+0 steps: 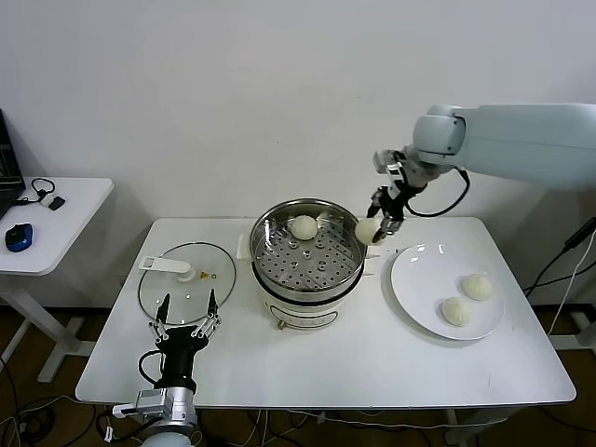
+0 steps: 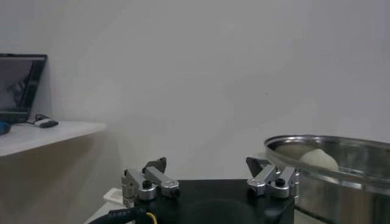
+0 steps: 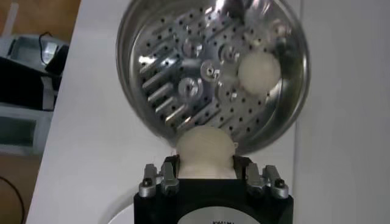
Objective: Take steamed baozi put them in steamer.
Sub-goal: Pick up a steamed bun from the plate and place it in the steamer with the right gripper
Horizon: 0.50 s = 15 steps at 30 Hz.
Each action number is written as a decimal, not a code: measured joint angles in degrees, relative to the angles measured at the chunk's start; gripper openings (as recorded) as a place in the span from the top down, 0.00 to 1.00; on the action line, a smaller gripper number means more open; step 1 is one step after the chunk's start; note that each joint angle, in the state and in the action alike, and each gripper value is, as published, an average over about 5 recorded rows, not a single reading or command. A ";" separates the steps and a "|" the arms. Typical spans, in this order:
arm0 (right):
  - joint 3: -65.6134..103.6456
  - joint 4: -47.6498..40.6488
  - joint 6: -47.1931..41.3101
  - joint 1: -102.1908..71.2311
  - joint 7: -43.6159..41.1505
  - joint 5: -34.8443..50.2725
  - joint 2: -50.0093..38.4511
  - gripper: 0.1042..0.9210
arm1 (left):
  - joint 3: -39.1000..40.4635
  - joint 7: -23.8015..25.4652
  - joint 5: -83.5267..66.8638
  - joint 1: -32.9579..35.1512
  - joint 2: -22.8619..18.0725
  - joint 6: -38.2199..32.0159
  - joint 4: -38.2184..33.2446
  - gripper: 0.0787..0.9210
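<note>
Just beside the steamer (image 1: pixel 307 251) rim, the right gripper (image 1: pixel 377 230) fingers are pinching a soft, squashable baozi (image 3: pixel 205 149) by its sides; the left gripper's (image 1: pixel 186 321) fingers are standing spread.

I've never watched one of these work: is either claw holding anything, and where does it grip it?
The right gripper holds one baozi by its sides, at the steamer rim. The left gripper holds nothing.

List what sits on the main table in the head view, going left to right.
Glass lid → steamer holding one baozi → baozi held by the right gripper at the steamer's rim → plate with two baozi. The left gripper waits open at the lid's near edge.
</note>
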 measured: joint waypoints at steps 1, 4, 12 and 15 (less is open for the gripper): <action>0.20 0.01 -0.26 0.29 0.11 0.61 1.00 0.40 | 0.02 0.01 -0.05 -0.03 0.01 0.03 -0.10 0.12; 0.96 -0.37 -0.96 0.60 0.48 2.07 4.08 0.40 | 0.04 0.08 -0.19 -0.16 0.01 0.19 -0.41 0.12; 3.40 -3.75 -2.32 -2.54 1.64 3.84 11.58 0.40 | -0.49 0.19 -0.63 -0.21 0.01 0.38 -0.89 0.12; 4.40 -5.78 -2.50 -4.83 1.88 3.88 14.11 0.40 | -0.71 0.18 -0.71 -0.09 0.01 0.37 -1.00 0.12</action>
